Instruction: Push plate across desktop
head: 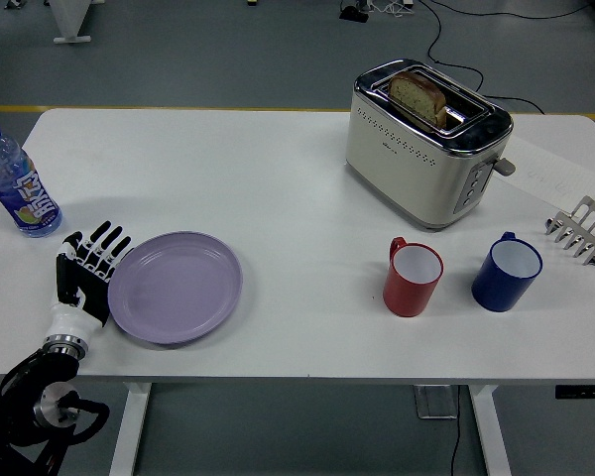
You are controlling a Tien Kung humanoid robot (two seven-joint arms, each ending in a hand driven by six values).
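- The left hand, black with segmented fingers white at the knuckles, stands flat and extended, holding nothing; its finger side lies against the 9 o'clock rim of the plate.
- The left arm rises from the lower-left corner, a white cuff and a metal wrist ring just below the hand.
- The round lilac plate, smooth and glossy with a shallow raised rim, lies flat on the white matte surface, at about 8 o'clock from its middle and near the front edge.
- At 11 o'clock from the hand stands a clear plastic water bottle with a blue cap and a blue label; the print on it is too small to read.
- At 3 o'clock from the plate, well apart, stands a red cylindrical mug with a white inside, its handle toward the left.
- Just right of it is a dark blue mug, also white inside.
- At 2 o'clock from the plate sits a cream and chrome two-slot toaster with a slice of brown bread upright in one slot; small lettering on its side cannot be read.
- At the right edge lies a silver metal toast rack, beside a sheet of white paper.
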